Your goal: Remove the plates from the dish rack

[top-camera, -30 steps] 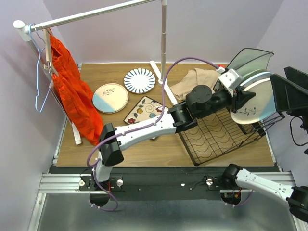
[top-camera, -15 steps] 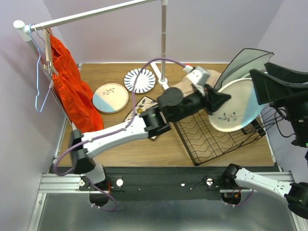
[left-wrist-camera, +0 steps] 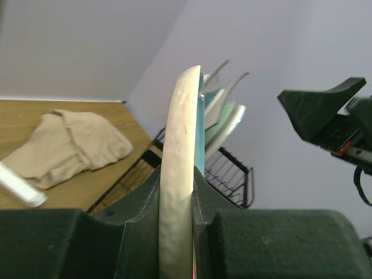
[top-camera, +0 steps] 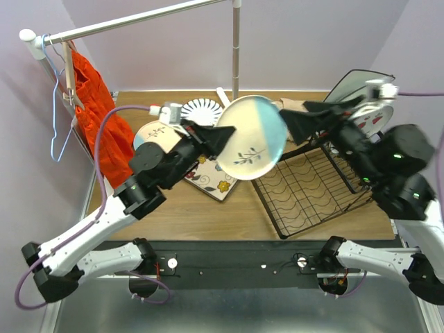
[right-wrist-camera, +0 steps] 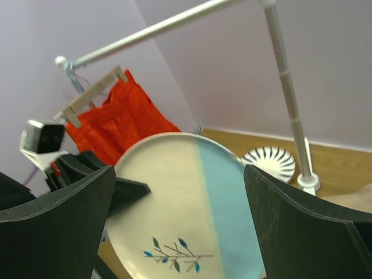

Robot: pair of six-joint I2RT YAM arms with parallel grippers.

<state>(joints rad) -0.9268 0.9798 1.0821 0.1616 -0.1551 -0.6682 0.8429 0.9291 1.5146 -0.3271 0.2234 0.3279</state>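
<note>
My left gripper (top-camera: 223, 136) is shut on the rim of a round cream-and-blue plate (top-camera: 251, 137) with a twig motif, held in the air left of the dish rack (top-camera: 312, 189). In the left wrist view the plate's edge (left-wrist-camera: 181, 128) stands between the jaws of the left gripper (left-wrist-camera: 177, 181). My right gripper (top-camera: 297, 115) hangs open over the rack, facing the plate (right-wrist-camera: 186, 203) without touching it. More plates (top-camera: 366, 104) stand in the rack's upright slots. A striped plate (top-camera: 202, 112), a pink-and-blue one (top-camera: 154, 133) and a square floral one (top-camera: 214, 179) lie on the table.
A white clothes rail (top-camera: 236, 48) with its post stands at the back, and an orange garment (top-camera: 97, 125) hangs on it at the left. A beige cloth (left-wrist-camera: 64, 145) lies behind the rack. The left arm stretches across the table's left half.
My left arm has swung the cream-and-blue plate out of the rack and leftwards over the table. My right arm has come down and leftwards over the rack with its open gripper facing the plate.
</note>
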